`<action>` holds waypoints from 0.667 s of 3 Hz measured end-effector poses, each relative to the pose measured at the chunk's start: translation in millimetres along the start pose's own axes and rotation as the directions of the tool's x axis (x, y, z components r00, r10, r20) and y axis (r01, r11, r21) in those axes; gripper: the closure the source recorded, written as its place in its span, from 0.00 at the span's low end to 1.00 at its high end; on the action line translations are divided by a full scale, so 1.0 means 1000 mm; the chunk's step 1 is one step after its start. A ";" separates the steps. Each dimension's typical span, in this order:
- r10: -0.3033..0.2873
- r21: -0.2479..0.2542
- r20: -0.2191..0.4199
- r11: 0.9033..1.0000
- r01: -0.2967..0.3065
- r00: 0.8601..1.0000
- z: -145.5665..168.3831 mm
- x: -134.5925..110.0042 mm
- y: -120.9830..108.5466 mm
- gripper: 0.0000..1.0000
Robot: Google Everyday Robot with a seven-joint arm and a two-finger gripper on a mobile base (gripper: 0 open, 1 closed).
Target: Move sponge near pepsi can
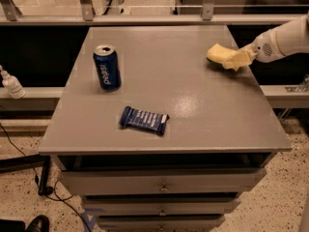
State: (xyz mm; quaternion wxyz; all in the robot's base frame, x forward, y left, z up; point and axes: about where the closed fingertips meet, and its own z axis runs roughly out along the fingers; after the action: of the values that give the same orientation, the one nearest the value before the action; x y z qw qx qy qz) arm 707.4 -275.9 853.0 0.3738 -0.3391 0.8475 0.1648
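Observation:
The pale yellow sponge (218, 52) is at the far right of the grey table top (193, 110), raised slightly with a shadow under it. My gripper (235, 60) reaches in from the right on a white arm and is shut on the sponge's right end. The dark blue pepsi can (107, 67) stands upright on the left part of the table, far from the sponge.
A flat dark blue snack-bar wrapper (143, 120) lies near the table's front middle. A small white bottle (10, 83) stands on a ledge to the left. A metal rail (154, 19) runs behind the table. Drawers (161, 183) sit below the top.

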 end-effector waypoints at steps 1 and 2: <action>-0.015 -0.011 0.033 1.000 0.015 0.999 0.000 -0.025 0.021 1.00; -0.057 -0.039 0.069 0.997 0.059 0.996 0.008 -0.055 0.049 1.00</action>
State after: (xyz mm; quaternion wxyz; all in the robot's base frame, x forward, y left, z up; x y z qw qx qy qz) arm 704.5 -211.2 889.8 0.3998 -0.3652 0.8207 0.1823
